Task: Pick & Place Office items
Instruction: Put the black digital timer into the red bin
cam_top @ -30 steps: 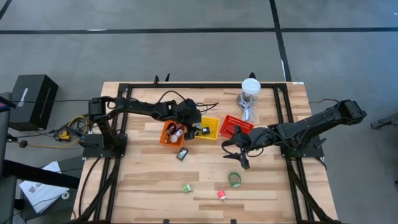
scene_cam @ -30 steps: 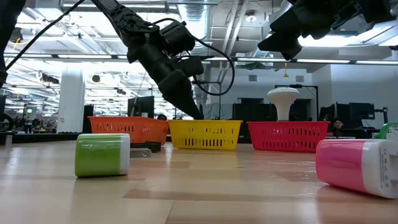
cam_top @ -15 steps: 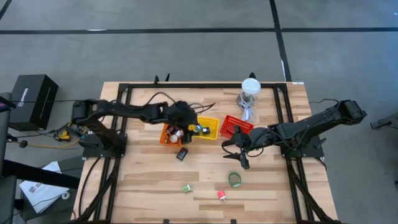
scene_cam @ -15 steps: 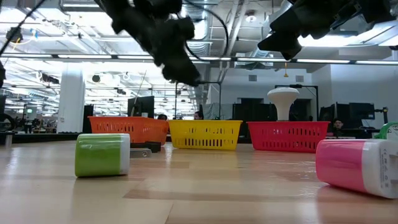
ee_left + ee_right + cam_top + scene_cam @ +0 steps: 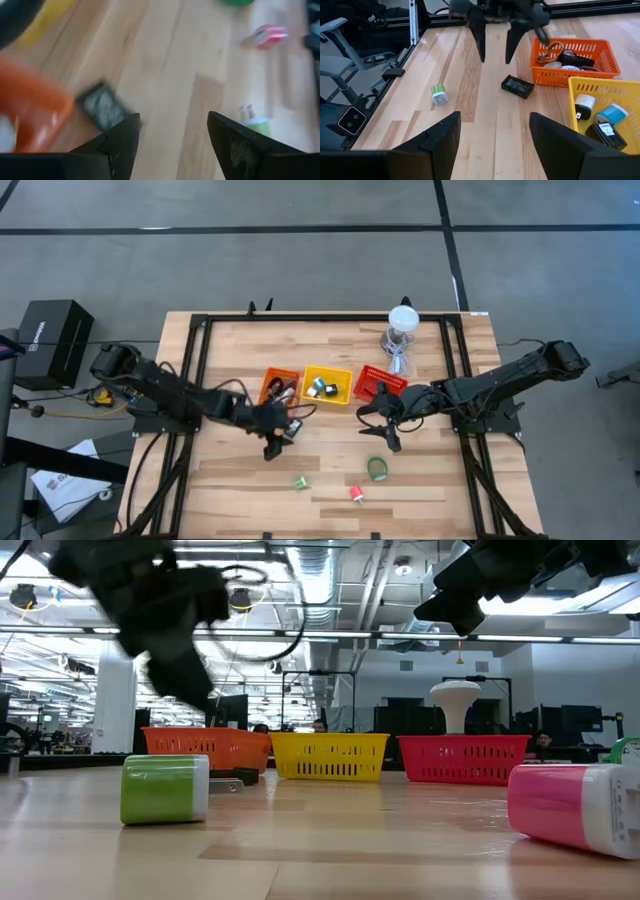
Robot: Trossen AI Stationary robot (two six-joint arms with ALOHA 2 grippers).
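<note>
High view shows several office items already sorted into the orange mesh basket [image 5: 277, 388] and yellow mesh basket [image 5: 327, 384]. Left on the pale wooden plank worktop [image 5: 240, 480] are a flat black rectangular device [image 5: 292, 428], a small green-and-white piece [image 5: 300, 482], a green ring [image 5: 377, 469] and a pink-and-white piece [image 5: 356, 494]. The left gripper [image 5: 273, 446] hangs beside the black device, jaws spread and empty; the right gripper [image 5: 388, 437] waits near the red mesh basket [image 5: 380, 382], jaws spread. Beyond lies an open office hall with ceiling lights.
</note>
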